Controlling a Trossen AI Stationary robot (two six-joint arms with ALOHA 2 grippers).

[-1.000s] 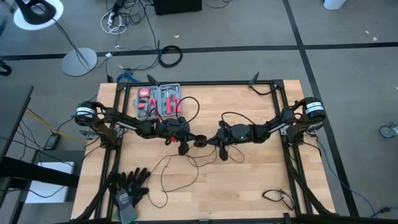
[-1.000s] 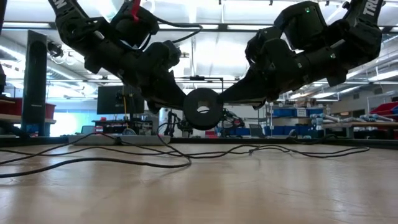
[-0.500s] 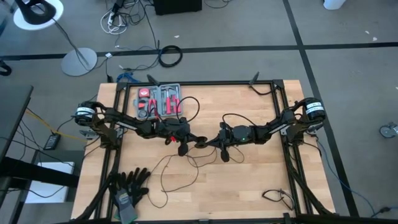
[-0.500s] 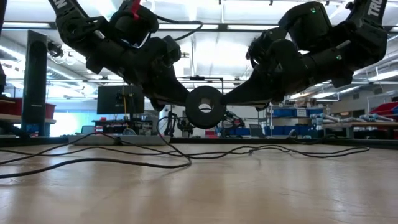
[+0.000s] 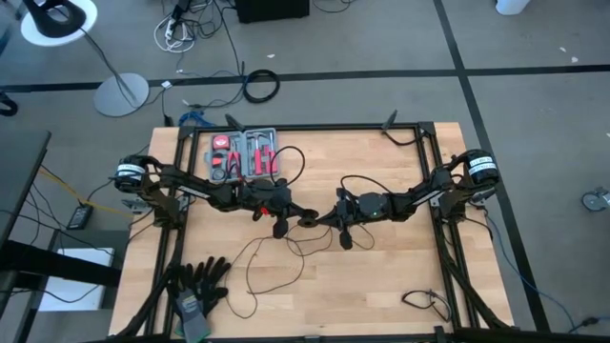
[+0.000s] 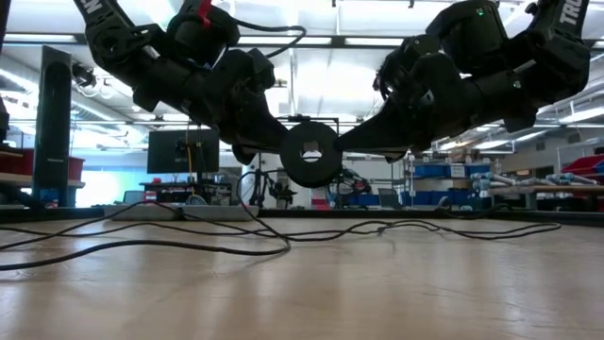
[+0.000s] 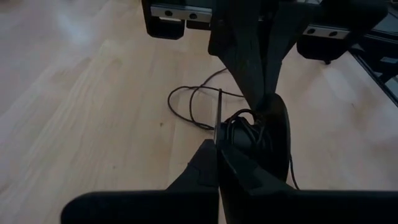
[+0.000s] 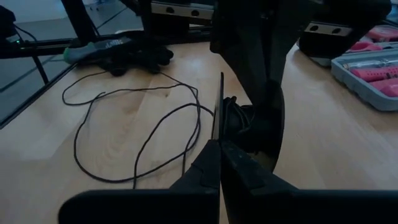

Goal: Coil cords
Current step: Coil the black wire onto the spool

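Pinching the puck-like disc (image 6: 310,154) from both sides, my left gripper (image 5: 294,215) and right gripper (image 5: 329,217) are clamped shut on it above mid-table. Its thin wire (image 5: 250,264) trails loosely across the table (image 5: 381,276).

One thin black cord (image 5: 262,262), one round spool (image 6: 310,156), one grey tool tray (image 5: 246,154), one heap of black gloves (image 5: 198,283), two grippers.

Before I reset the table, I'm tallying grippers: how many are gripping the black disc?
2: the left gripper and the right gripper hold the disc from opposite sides above the table.
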